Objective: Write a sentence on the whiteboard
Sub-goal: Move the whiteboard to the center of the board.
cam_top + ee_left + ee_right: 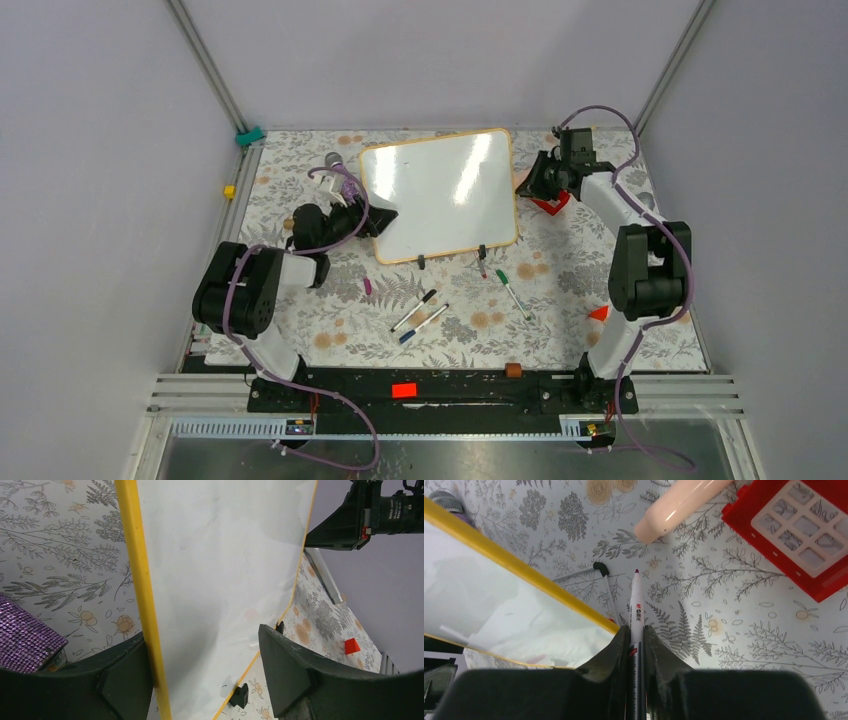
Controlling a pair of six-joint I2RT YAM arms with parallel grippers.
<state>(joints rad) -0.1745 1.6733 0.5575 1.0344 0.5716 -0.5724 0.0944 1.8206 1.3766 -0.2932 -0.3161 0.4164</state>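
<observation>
The whiteboard [440,195] lies at the back middle of the flowered table, glossy white in a thin orange frame, with two black clips [421,262] on its near edge. No sentence shows on it. My left gripper [375,215] is at its left edge, open. In the left wrist view the board's [220,580] yellow frame runs between the wide jaws of the left gripper [202,645]: one finger below the frame, the other over the white face. By the board's right edge, my right gripper [540,180] [636,630] is shut on an uncapped white marker [636,605], tip forward above the cloth.
Several loose markers [413,310] and a green one [512,292] lie in front of the board. A red grid tray [794,530] [552,205] and a peach tube [679,505] sit by the right gripper. A purple glitter object [25,640] lies left of the board.
</observation>
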